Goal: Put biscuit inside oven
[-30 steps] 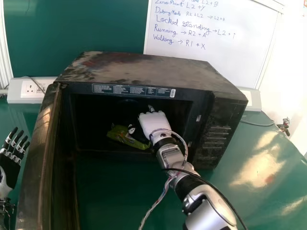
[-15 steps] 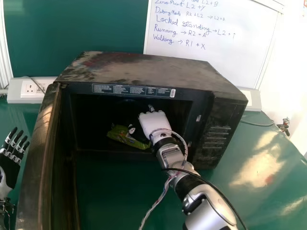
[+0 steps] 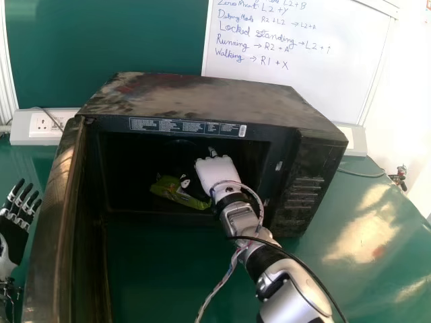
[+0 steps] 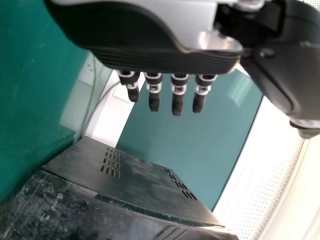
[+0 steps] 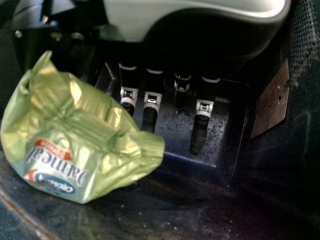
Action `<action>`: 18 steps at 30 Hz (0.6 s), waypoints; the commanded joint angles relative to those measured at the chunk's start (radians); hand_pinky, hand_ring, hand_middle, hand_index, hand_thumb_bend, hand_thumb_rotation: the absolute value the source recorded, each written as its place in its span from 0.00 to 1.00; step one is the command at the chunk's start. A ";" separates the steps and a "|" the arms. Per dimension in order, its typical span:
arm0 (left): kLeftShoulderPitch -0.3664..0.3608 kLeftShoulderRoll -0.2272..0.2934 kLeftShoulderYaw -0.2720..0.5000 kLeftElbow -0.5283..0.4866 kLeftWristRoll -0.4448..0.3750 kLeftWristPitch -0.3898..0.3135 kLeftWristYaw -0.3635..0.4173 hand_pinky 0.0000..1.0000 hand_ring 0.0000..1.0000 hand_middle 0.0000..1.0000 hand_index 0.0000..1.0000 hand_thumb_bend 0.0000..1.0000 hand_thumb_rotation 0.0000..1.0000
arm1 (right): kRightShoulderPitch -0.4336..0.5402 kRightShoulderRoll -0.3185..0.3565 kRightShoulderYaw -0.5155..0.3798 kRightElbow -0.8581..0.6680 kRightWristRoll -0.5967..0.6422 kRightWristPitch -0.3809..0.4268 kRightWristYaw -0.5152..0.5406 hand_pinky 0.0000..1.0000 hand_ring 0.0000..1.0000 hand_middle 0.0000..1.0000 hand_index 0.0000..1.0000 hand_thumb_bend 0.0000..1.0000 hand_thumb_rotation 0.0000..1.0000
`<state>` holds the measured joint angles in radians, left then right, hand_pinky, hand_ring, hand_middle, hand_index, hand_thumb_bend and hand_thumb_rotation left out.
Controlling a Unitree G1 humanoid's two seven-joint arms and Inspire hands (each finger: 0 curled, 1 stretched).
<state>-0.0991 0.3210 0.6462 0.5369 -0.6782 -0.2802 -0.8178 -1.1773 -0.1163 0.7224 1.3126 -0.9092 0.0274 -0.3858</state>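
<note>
biscuit packet, head view: likely laid inside the oven so it clears the door, it lies just left of the right hand. left wrist view: left hand idle, fingers apart. right wrist view: straight fingers clasp nothing, packet beside them.

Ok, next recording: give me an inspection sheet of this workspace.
Surface: green table, glossy, with bright reflections.
Job's things: oven with its door open; green biscuit packet inside, beside the right hand; contact unclear.
Clutter: small unidentified object at the far right.
Right hand: inside oven, fingers extended.
Left hand: left of the door, open, idle.
Cables: loose wires along the right arm.
Surroundings: green board, whiteboard with handwriting, wall sockets.
</note>
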 commanded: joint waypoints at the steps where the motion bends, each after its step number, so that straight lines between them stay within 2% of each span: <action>1: 0.039 -0.051 -0.005 0.049 -0.004 -0.007 0.001 0.00 0.66 0.75 0.93 0.05 0.00 | -0.003 -0.001 -0.016 -0.006 0.021 0.010 0.022 0.50 0.55 0.47 0.53 0.52 0.00; 2: 0.039 -0.051 -0.005 0.046 -0.004 -0.005 0.004 0.00 0.66 0.75 0.93 0.05 0.00 | -0.002 0.000 -0.023 -0.013 0.029 0.013 0.035 0.52 0.59 0.59 0.65 0.70 0.17; 4: 0.040 -0.052 -0.005 0.044 -0.005 -0.006 0.002 0.00 0.66 0.75 0.93 0.04 0.00 | 0.001 0.000 -0.026 -0.027 0.032 0.021 0.045 0.53 0.63 0.67 0.72 0.80 0.29; 5: 0.040 -0.052 -0.005 0.043 -0.005 -0.003 0.004 0.00 0.66 0.75 0.93 0.04 0.00 | 0.005 -0.002 -0.022 -0.034 0.030 0.024 0.046 0.54 0.64 0.69 0.74 0.82 0.32; 12: 0.041 -0.051 -0.004 0.046 -0.006 -0.003 0.003 0.00 0.67 0.75 0.93 0.04 0.00 | 0.032 -0.017 -0.020 -0.077 0.030 0.045 0.055 0.57 0.67 0.73 0.80 0.83 0.37; 18: 0.049 -0.054 -0.006 0.029 -0.011 0.008 0.005 0.00 0.67 0.75 0.93 0.03 0.00 | 0.060 -0.056 -0.033 -0.166 0.039 0.043 0.088 0.54 0.61 0.69 0.78 0.82 0.39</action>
<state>-0.0911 0.3203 0.6466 0.5299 -0.6786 -0.2795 -0.8150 -1.1408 -0.1531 0.7005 1.1753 -0.8780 0.0703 -0.3106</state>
